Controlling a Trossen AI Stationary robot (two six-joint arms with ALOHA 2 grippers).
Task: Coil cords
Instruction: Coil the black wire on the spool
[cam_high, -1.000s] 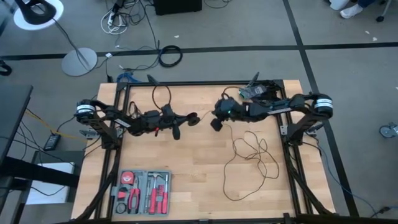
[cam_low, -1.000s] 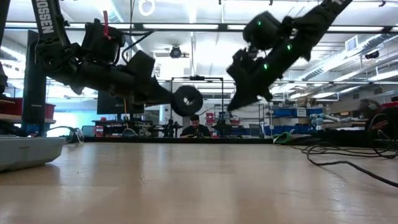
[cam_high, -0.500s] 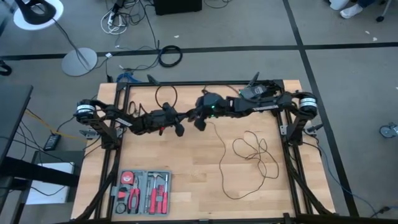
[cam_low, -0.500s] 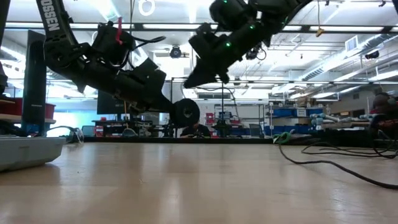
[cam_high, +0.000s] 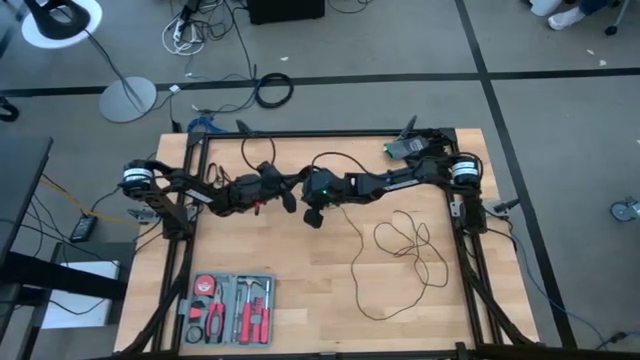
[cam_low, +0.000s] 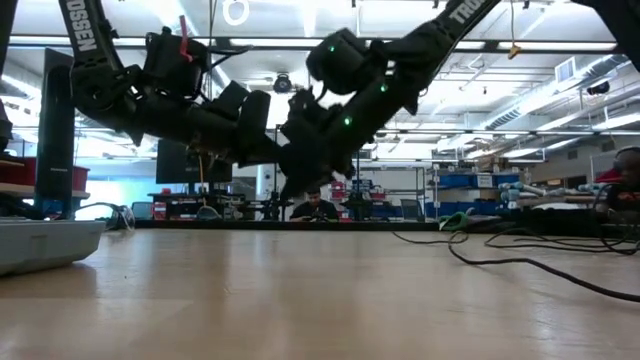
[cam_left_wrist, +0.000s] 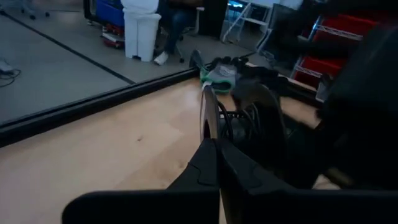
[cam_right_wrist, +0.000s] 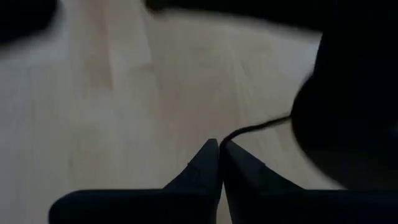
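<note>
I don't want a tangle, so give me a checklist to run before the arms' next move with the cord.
1. Left gripper shut on the puck: ok.
2. Right gripper pinching the cord: ok, fingers together on it.
3. Room between the two grippers: not ok, nearly touching.
4. Cord coiled: not ok, loose loops lie on the table.
5. Tool case clear of the cord: ok.

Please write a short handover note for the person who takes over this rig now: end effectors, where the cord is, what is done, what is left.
Left end effector: shut on the puck, above the table's middle.
Right end effector: fingertips together, wire running from them, close beside the left one.
Cord: loose loops on the table's right half, one strand rising to the arms.
Done: cord's end lifted.
Left: coil all the loose loops.
</note>
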